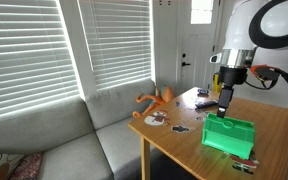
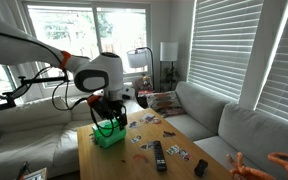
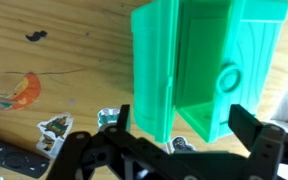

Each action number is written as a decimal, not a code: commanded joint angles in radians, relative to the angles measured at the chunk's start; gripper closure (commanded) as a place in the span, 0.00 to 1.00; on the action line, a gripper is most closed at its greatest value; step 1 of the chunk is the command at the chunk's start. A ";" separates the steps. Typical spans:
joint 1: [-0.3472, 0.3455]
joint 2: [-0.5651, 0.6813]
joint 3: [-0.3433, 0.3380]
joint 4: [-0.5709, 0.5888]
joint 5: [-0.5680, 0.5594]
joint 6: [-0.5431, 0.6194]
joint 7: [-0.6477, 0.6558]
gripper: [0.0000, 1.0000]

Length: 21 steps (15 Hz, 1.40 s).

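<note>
**Exterior views.** The gripper point(image 1: 226, 100) hangs at 12 o'clock from an open-topped green plastic box point(image 1: 229, 134), just above its rim. The box stands upright on a light wooden table point(image 1: 274, 155). It is rectangular and thin-walled, of bright, slightly translucent plastic. An orange toy figure point(image 1: 159, 98) lies at 9 o'clock from the box, near the table's far corner. A grey sofa point(image 1: 94, 140) runs beside the table under slatted blinds. In an exterior view from the opposite side, the gripper point(image 2: 106, 112) again sits directly over the green plastic box point(image 2: 108, 136), which stands near the table's point(image 2: 134, 168) edge. A long black remote control point(image 2: 160, 155) lies at 4 o'clock from the box, well apart from it, among small flat picture cards point(image 2: 144, 139).

**Wrist view.** The green plastic box point(image 3: 199, 60) fills the upper centre. Its walls are grooved and one face carries a moulded round latch-like detail. The gripper point(image 3: 179, 128) shows its two black fingers point(image 3: 119, 122) spread wide, one at 8 o'clock and one at 4 o'clock from the box. They straddle its near end without clamping it. Picture cards point(image 3: 24, 90) lie on the wood at 9 o'clock.
</note>
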 commanded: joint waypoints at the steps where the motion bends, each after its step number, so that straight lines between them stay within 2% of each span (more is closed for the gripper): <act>1: 0.011 0.007 0.019 0.030 0.043 -0.052 0.015 0.00; 15: 0.005 0.029 0.030 0.020 0.060 -0.047 0.025 0.00; 21: 0.011 0.025 0.068 0.020 -0.006 -0.042 0.055 0.00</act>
